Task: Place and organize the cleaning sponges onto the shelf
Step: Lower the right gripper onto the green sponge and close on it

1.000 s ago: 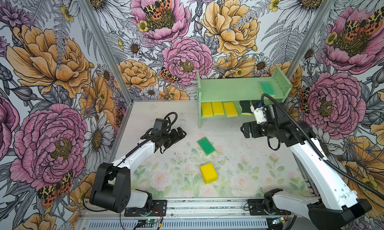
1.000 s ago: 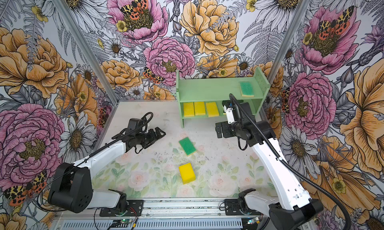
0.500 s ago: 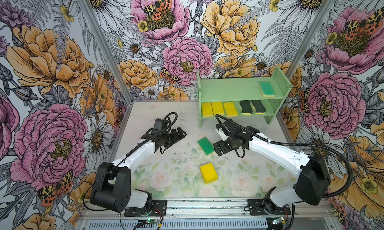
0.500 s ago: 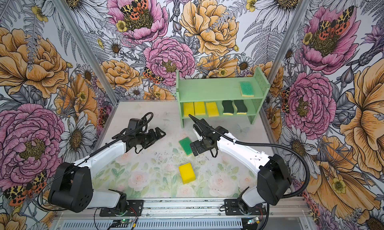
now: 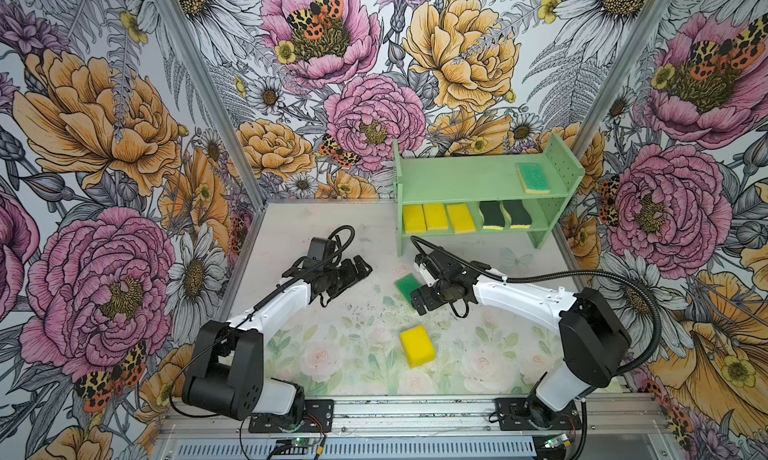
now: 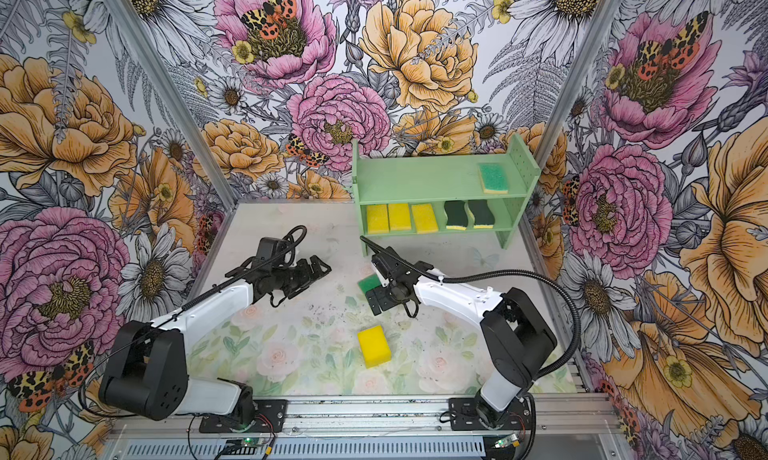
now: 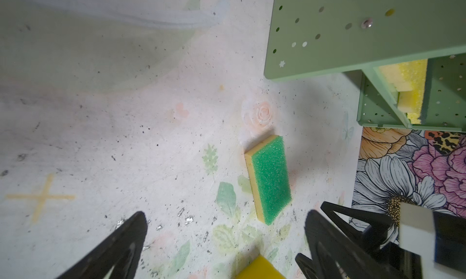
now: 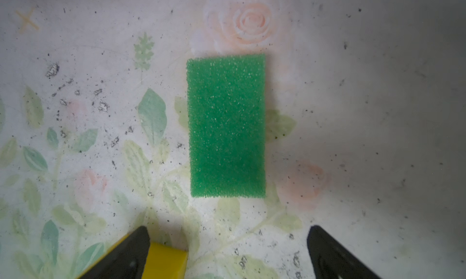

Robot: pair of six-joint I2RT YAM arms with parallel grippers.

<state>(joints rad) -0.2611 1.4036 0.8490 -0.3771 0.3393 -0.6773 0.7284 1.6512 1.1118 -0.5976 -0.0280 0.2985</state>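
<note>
Hovering close over the teal-topped sponge (image 8: 227, 126), which lay flat on the tabletop (image 5: 291, 221) just before the shelf (image 5: 457, 179), our right fingers (image 8: 121, 255) stood wide and empty. Our left fingers (image 7: 113, 250), out beyond the shelf's end panel, gaped empty too. A yellow sponge (image 5: 417, 345) lay farther out from the shelf.

1. The shelf (image 5: 457, 179) stands far right on the table (image 5: 291, 229).
2. Upper tier: one scourer-topped sponge (image 5: 532, 178) at the right end.
3. Lower tier: three plain sponges (image 5: 435, 217) side by side at the left, two wavy sponges (image 5: 505, 214) just right of them.
4. On the table, before the shelf's left end, lies a second scourer-topped sponge (image 5: 405, 285); a lone plain sponge (image 5: 417, 345) lies nearer, apart from it.
</note>
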